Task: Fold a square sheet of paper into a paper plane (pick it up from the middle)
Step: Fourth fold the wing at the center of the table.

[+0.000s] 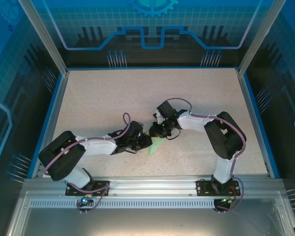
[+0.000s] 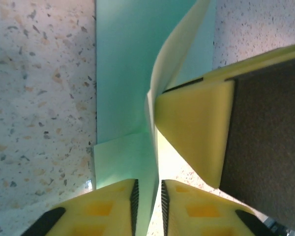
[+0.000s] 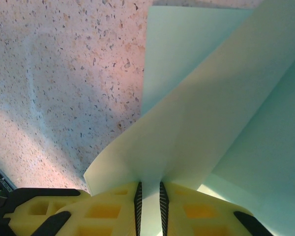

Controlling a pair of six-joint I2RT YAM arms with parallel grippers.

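A: Main risk?
B: Tear or skewed crease, if the arms pull apart or move out of sync; both are part open at one thin sheet.
A: Grip state?
B: L gripper [image 2: 147,191] is closing on the paper [image 2: 123,73] at a fold. R gripper [image 3: 150,191] is part open at a raised flap. The rest lies flat on the table [image 2: 39,98], btwn the grippers.

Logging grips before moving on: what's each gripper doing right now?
Left gripper: closing on the paper.
Right gripper: part open at a raised flap of the same paper.
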